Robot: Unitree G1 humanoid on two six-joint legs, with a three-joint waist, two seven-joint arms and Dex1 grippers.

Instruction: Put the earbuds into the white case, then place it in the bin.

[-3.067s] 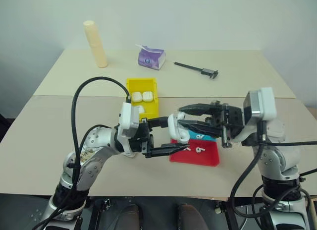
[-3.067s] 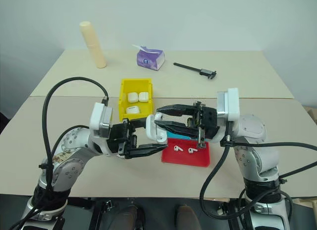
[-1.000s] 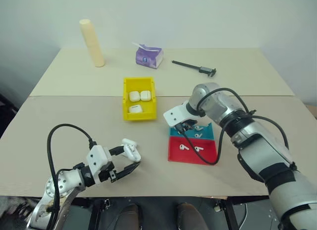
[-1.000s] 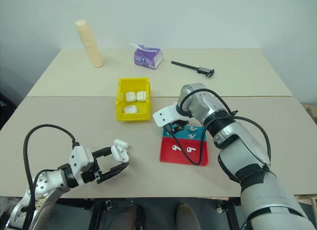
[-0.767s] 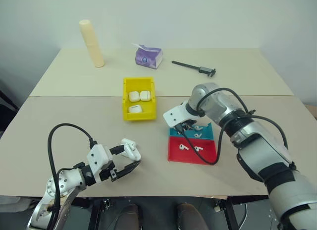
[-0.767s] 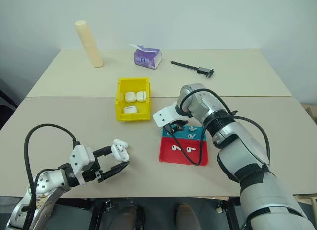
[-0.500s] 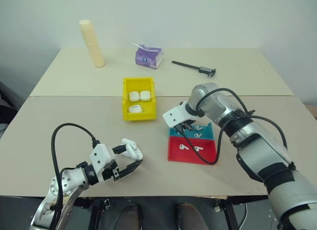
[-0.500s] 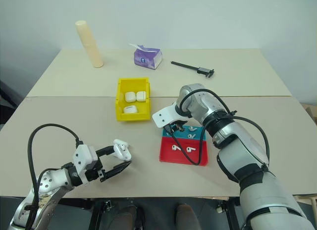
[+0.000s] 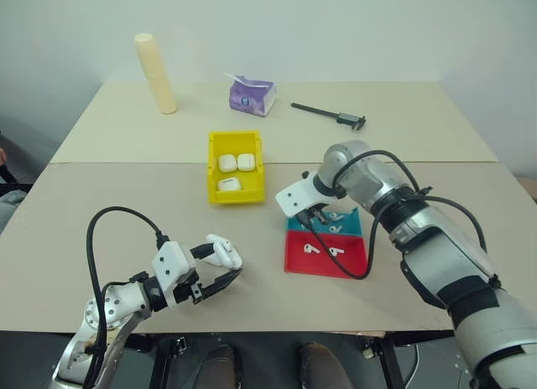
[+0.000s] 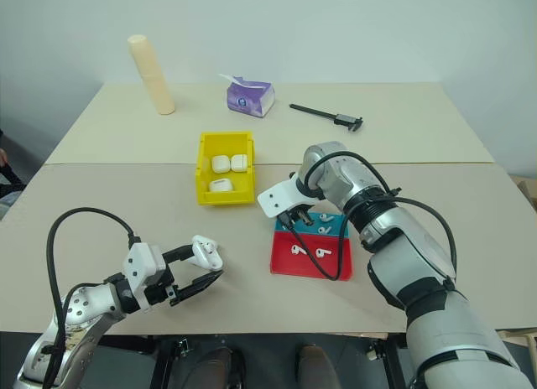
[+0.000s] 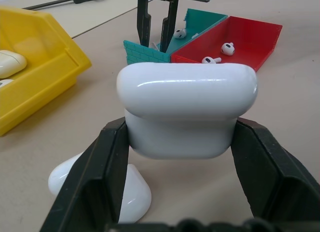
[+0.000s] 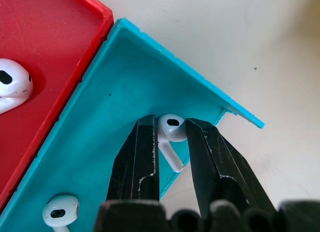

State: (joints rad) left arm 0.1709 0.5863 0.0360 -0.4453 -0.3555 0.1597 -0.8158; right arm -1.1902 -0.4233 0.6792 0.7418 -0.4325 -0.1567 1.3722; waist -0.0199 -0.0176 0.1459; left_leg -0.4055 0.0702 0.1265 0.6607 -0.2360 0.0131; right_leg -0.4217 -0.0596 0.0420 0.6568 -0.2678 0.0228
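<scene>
**A:** Since a second before, what had moved?

**B:** Only the right gripper's fingers, which had drawn in around an earbud; both arms had held their places, and three seconds back the two grippers had been together at table centre.

**A:** Go from the near edge outward.

**B:** Nearest, at about 7 o'clock on the table, the left gripper [image 9: 220, 267] was clamped on the white case [image 9: 221, 252], lid flipped up, carried just above the table [image 9: 109, 196]. Farther in, at roughly 4 o'clock, sat the red tray [image 9: 348, 268] with two earbuds, and touching its far side the teal tray [image 12: 100, 157]. There the right gripper [image 12: 172, 142] pointed steeply down, its fingers [image 12: 142, 147] pinching the earbud [image 12: 172, 128] at the tray's corner.

**A:** And the relation that mattered?

**B:** That earbud's head sat between the pads, its stem running back along the fingers. The open case lay toward 8 o'clock of it, well apart, so I judged the right arm had to carry it over.

**A:** Beyond that?

**B:** The bin [image 9: 213, 163], at about 11 o'clock from centre, already held three cases
</scene>
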